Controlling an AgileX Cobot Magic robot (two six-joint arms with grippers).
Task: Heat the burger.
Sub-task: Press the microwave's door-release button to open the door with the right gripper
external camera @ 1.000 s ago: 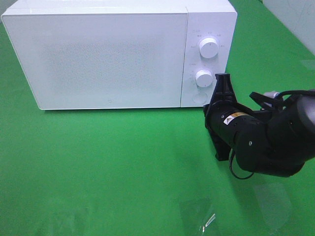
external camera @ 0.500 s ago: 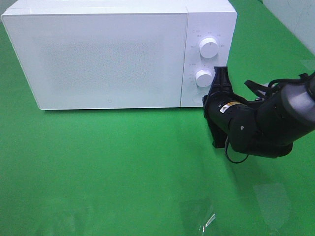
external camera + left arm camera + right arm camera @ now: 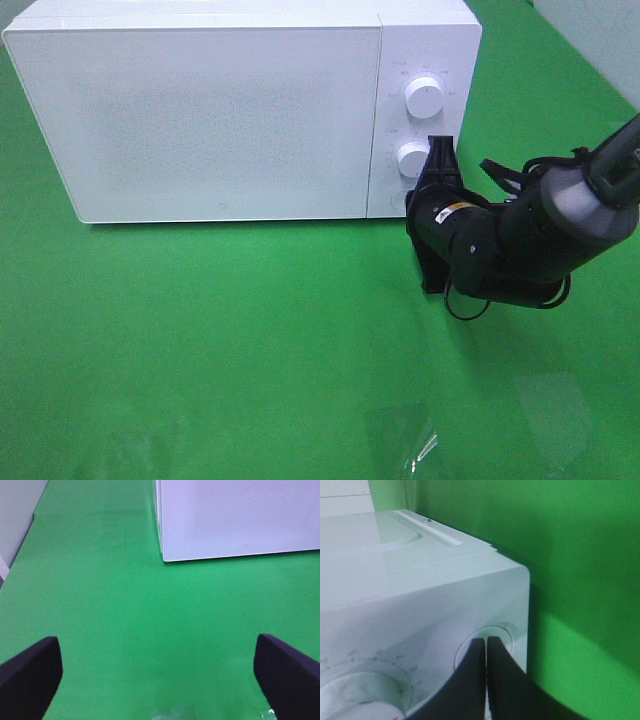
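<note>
The burger is out of view. The white microwave (image 3: 220, 110) stands at the back with its door closed; it also shows in the left wrist view (image 3: 235, 520). My right gripper (image 3: 414, 200) is shut and empty. In the right wrist view its tips (image 3: 486, 641) are at the round button (image 3: 501, 634) at the bottom of the control panel, below the lower knob (image 3: 413, 158). Whether they touch it I cannot tell. My left gripper (image 3: 160, 675) is open and empty over the green cloth, in front of the microwave's left corner.
An upper knob (image 3: 425, 97) sits above the lower one. A small clear scrap (image 3: 420, 448) lies on the green cloth (image 3: 250, 340) at the front. A pale wall (image 3: 600, 40) borders the back right.
My right gripper has moved up and to the left, from beside the microwave's right front corner to its control panel's round button. The microwave has not moved.
</note>
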